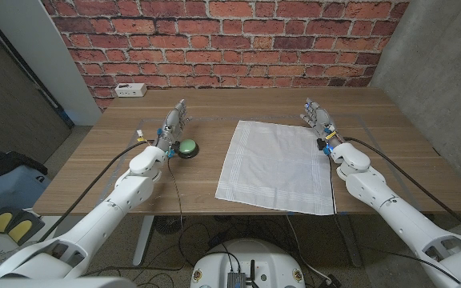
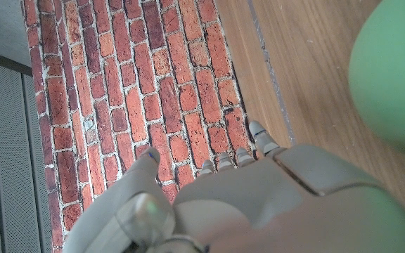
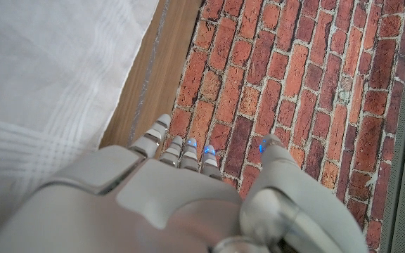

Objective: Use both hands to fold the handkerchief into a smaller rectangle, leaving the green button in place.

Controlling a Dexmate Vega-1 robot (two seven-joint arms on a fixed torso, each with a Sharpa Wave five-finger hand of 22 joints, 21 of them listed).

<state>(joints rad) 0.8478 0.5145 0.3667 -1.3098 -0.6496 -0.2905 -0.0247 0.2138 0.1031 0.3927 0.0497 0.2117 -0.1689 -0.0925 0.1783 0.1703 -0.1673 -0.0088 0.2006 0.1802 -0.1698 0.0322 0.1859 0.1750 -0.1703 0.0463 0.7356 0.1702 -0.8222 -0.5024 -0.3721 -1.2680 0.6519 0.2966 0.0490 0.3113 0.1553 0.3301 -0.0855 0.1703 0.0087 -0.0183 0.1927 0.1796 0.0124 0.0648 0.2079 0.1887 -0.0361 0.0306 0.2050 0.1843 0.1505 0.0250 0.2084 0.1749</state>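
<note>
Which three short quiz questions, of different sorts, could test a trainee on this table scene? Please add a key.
1. True or false: the handkerchief is already folded in half.
2. Which hand stands nearest the green button? A) left hand B) right hand
3. Fill in: the white power strip lies at the table's far edge, in front of the ____ wall.

Key: 1 false, it lies spread open; 2 A; 3 brick.
</note>
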